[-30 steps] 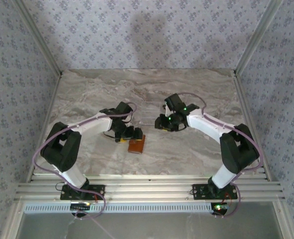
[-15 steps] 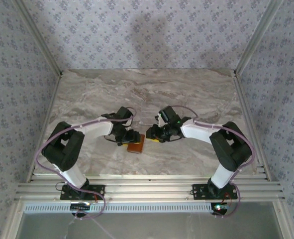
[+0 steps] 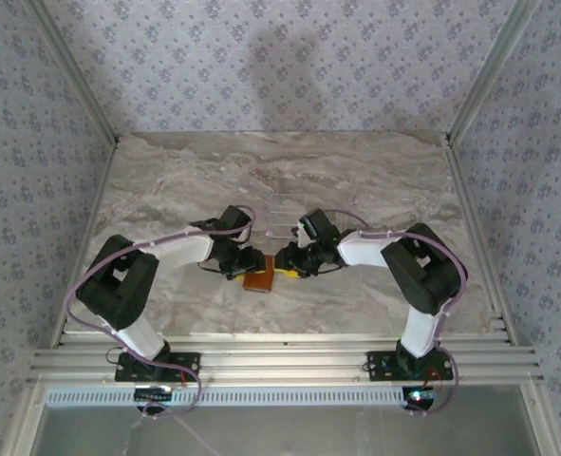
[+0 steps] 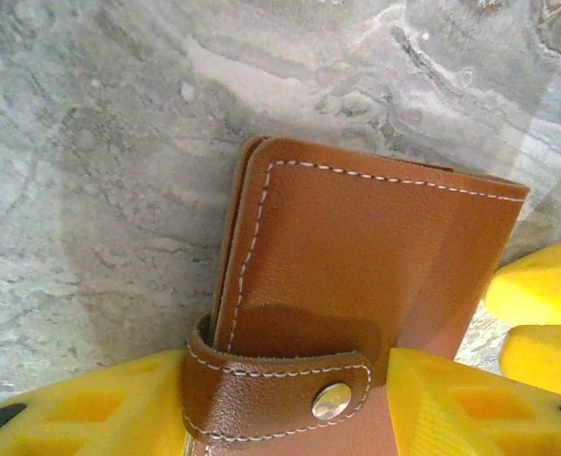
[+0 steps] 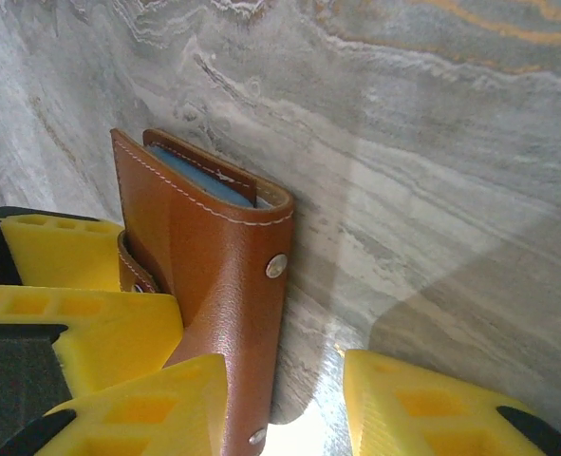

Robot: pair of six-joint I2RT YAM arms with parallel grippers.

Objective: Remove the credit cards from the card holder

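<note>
Hands: left hand (image 4: pixel 285 385) pinches card holder (image 4: pixel 356 247) at its strap end | right hand (image 5: pixel 289 385) spread, one finger (image 5: pixel 138 408) against the holder, other apart | Look: orange-brown leather, white stitching, strap (image 4: pixel 261 380) snapped shut, grey-blue lining (image 5: pixel 199 178) at the edge | Place: on marble table (image 4: pixel 90 142), between both hands

— Any lettering on the card holder (image 4: pixel 356 256)?
— None that can be read. Plain brown leather, white stitching, a bare metal snap (image 4: pixel 330 401) on its strap (image 4: pixel 252 380).
— The desk (image 4: pixel 90 190) around the card holder?
— Grey veining, no words or numbers.
</note>
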